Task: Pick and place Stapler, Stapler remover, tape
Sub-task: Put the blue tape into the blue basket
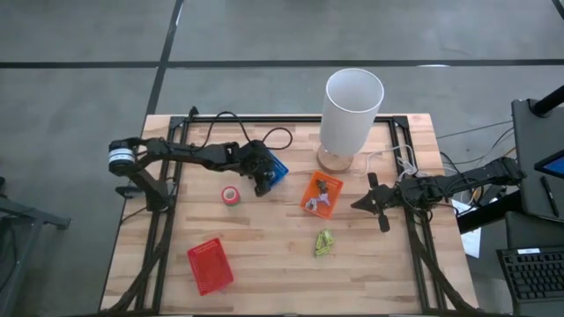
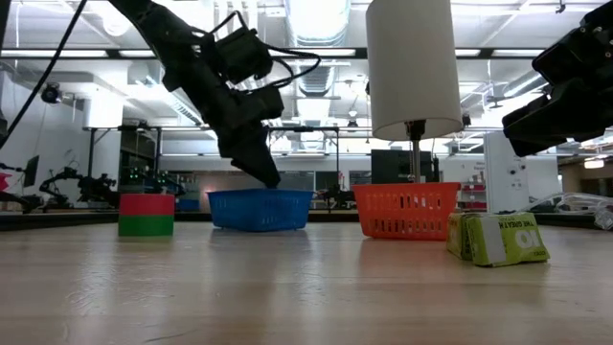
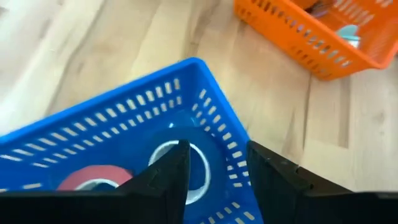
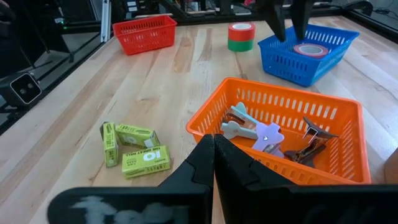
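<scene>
My left gripper (image 1: 263, 182) hangs open over the blue tray (image 1: 277, 166), fingertips just above its near rim (image 3: 214, 163). Two tape rolls lie flat inside the tray: a blue one (image 3: 178, 163) and a pinkish red one (image 3: 93, 180). A red-and-green tape roll (image 1: 230, 195) stands on the table, left of the tray and nearer the front. The orange tray (image 1: 322, 194) holds several claw-type staple removers (image 4: 258, 130). My right gripper (image 1: 379, 204) waits shut, above the table to the right of the orange tray. No stapler shows.
A tall white lamp (image 1: 352, 110) stands on the table behind the orange tray. A red tray (image 1: 210, 264) sits near the front left. Green staple boxes (image 1: 323, 244) lie in front of the orange tray. Bare wood lies between these.
</scene>
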`<action>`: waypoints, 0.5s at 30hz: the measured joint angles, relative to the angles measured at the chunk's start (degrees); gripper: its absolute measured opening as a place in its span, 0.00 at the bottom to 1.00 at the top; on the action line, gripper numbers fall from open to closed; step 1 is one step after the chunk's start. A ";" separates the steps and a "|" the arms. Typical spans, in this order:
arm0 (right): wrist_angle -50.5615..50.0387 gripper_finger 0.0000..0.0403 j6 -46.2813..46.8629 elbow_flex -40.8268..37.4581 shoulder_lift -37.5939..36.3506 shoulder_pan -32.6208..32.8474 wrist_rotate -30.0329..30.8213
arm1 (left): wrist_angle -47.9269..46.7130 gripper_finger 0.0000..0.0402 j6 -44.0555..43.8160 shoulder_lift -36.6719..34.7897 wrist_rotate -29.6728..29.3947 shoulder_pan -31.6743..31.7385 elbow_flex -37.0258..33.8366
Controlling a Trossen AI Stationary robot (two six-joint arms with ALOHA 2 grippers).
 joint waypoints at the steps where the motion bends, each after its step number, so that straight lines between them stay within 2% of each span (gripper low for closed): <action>1: 0.00 0.02 0.00 0.00 0.00 0.00 -0.02 | -0.06 0.39 -0.04 -0.08 -0.85 0.00 0.00; 4: 0.00 0.02 0.00 0.00 0.00 0.00 -0.02 | -0.09 0.39 -0.41 0.01 -3.21 0.02 -0.22; 15: 0.00 0.02 0.00 0.00 0.00 0.00 -0.02 | -0.23 0.36 -0.89 4.55 -2.36 0.05 -0.37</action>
